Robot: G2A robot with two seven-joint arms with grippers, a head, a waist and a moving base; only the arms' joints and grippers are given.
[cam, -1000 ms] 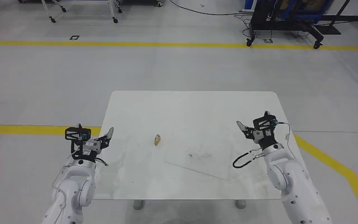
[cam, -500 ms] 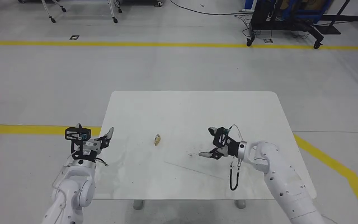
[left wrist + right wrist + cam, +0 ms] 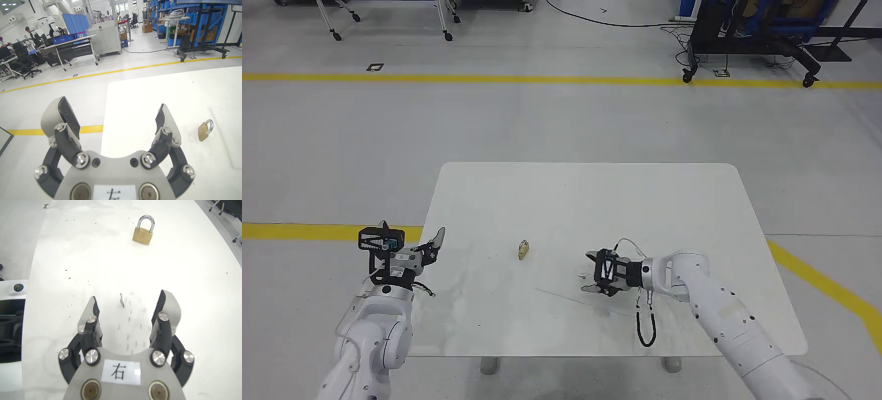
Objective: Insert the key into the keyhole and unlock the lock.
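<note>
Lock [image 3: 524, 249] [image 3: 205, 130] [image 3: 144, 233] of brass with a silvery shackle stood upright on the white tabletop [image 3: 642, 190], and both legs of the shackle sat down in the body. I could not make out its keyhole. The key [image 3: 122, 300], small, thin and silvery, lay apart from the lock, off one of the lock's broad faces, with the shackle pointing up. My right hand [image 3: 592, 272] [image 3: 128, 295] was low over the tabletop on that same side of the lock. Its fingers [image 3: 160, 306] were spread wide and gripped nothing. From my right wrist the key showed in the gap between the two fingertips and touched neither of them, though I could not tell how high the hand was above it. Small dark specks dotted the tabletop around the key and between it and the lock. My left hand [image 3: 412, 240] [image 3: 112, 103] was well apart from the lock on its opposite side, out past the tabletop's edge and above the floor [image 3: 56, 113]. It was also spread open with nothing between its ribbed pads [image 3: 68, 115], and it pointed toward the back, with the lock off to its right.
</note>
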